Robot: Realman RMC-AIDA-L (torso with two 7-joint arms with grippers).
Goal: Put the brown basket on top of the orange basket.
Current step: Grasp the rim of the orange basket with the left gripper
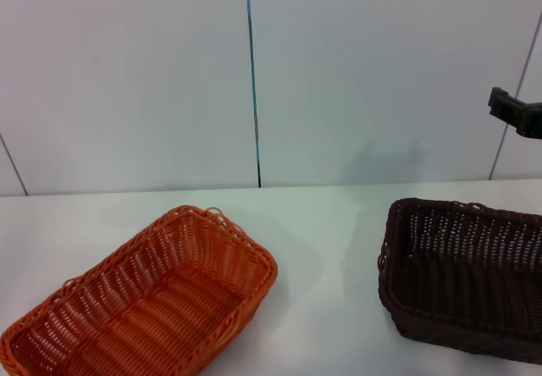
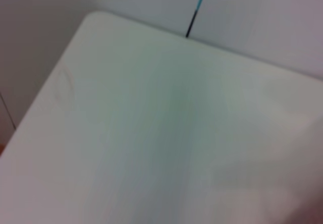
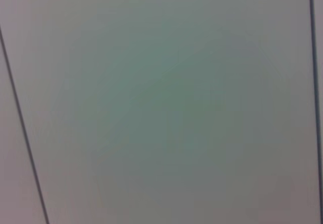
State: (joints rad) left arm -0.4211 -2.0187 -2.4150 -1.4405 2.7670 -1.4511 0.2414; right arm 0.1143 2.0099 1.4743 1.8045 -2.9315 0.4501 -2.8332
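Note:
The orange basket [image 1: 144,304] lies empty on the white table at the near left in the head view, set at an angle. Across the table at the near right stands the brown basket [image 1: 466,274], also empty, cut off by the picture's right edge. A dark part of my right gripper [image 1: 515,112] pokes in at the right edge, high above the brown basket and well apart from it. My left gripper is out of view. Neither wrist view shows a basket or any fingers.
The white table [image 1: 322,249] runs back to a pale panelled wall with a dark vertical seam [image 1: 252,80]. In the left wrist view a rounded corner of the table [image 2: 96,19] meets the wall. Only wall panels fill the right wrist view.

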